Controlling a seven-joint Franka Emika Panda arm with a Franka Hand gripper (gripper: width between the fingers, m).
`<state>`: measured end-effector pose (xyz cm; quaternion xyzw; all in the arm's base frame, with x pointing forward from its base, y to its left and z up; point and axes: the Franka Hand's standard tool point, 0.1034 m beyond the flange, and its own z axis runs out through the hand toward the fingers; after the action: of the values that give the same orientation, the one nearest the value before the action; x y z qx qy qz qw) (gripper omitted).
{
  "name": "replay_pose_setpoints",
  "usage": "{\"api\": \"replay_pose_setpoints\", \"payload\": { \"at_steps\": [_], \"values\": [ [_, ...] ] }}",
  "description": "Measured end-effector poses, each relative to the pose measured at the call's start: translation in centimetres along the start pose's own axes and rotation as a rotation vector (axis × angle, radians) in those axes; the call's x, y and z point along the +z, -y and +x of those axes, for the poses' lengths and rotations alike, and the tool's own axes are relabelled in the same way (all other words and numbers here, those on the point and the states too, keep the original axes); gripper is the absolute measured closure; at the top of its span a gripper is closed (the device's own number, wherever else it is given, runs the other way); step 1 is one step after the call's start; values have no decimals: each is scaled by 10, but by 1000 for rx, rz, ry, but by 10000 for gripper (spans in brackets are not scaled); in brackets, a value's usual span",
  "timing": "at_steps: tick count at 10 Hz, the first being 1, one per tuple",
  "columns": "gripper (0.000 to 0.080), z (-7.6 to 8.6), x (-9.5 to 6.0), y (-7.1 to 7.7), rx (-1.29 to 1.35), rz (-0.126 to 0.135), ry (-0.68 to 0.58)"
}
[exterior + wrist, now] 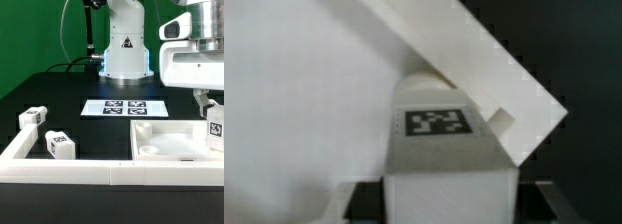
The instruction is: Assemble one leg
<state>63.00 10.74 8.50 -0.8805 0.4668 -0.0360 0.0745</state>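
Observation:
My gripper [209, 107] is shut on a white leg [214, 129] with a tag sticker. It holds the leg upright at the right corner of the large white panel [170, 140], at the exterior view's right. In the wrist view the leg [446, 150] fills the space between my gripper's [441, 203] dark fingers [367, 202], and its end meets the panel's raised rim [473, 50] at the corner. I cannot tell whether the leg is seated. Two more legs [33, 117] [58, 144] lie loose at the exterior view's left.
The marker board [125, 107] lies behind the panel, in front of the robot base [125, 45]. A white rail [80, 176] runs along the front and up the left side [15, 148].

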Motion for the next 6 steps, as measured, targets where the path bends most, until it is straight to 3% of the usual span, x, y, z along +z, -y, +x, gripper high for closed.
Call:
{"api": "replay_pose_setpoints", "payload": {
  "at_steps": [4, 6],
  "values": [
    [512, -6, 0, 3, 334, 3, 8],
    [512, -5, 0, 2, 276, 5, 10]
  ]
}}
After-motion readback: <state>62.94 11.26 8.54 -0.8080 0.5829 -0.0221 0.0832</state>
